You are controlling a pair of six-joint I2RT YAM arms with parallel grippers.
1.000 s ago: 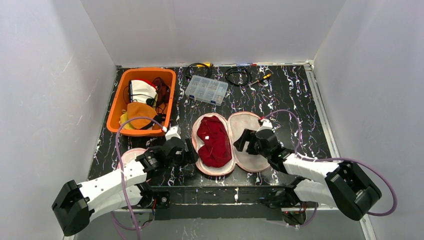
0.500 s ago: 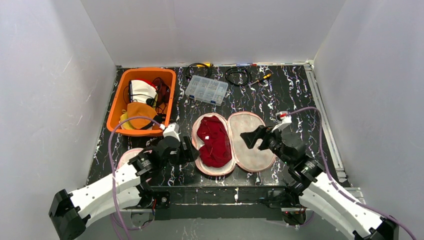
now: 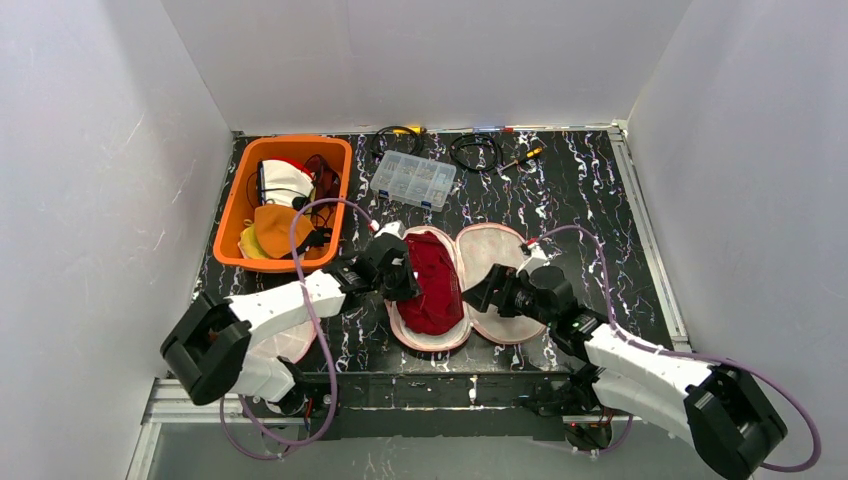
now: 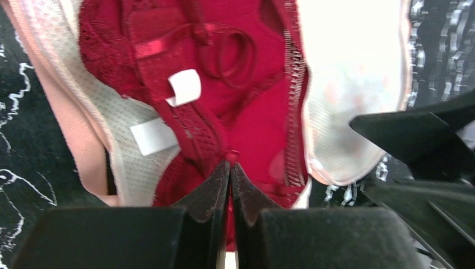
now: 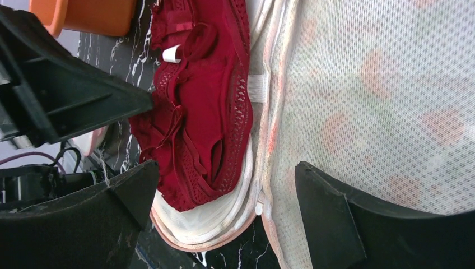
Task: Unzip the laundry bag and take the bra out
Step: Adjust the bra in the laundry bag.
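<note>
The laundry bag (image 3: 505, 290) lies unzipped and spread flat like a clamshell, white mesh with a pink rim. The red lace bra (image 3: 432, 280) rests in its left half. My left gripper (image 3: 405, 280) is at the bra's left edge, shut on a fold of the bra (image 4: 246, 106), with red cloth showing between the closed tips (image 4: 230, 165). My right gripper (image 3: 485, 290) hovers open over the bag's near middle. In the right wrist view its fingers (image 5: 227, 168) straddle the bag's centre seam, with mesh (image 5: 386, 95) on one side and bra (image 5: 201, 112) on the other.
An orange basket (image 3: 232, 215) of clothes and cables stands at the back left. A clear compartment box (image 3: 413, 178), coiled cables (image 3: 475, 150) and a screwdriver (image 3: 522, 157) lie along the back. White walls close in three sides. A pale pink round piece (image 3: 290, 345) lies under my left arm.
My left arm has swung in from the bag's left side onto the bra and its gripper has shut. My right gripper has risen a little over the bag's near middle, still open.
</note>
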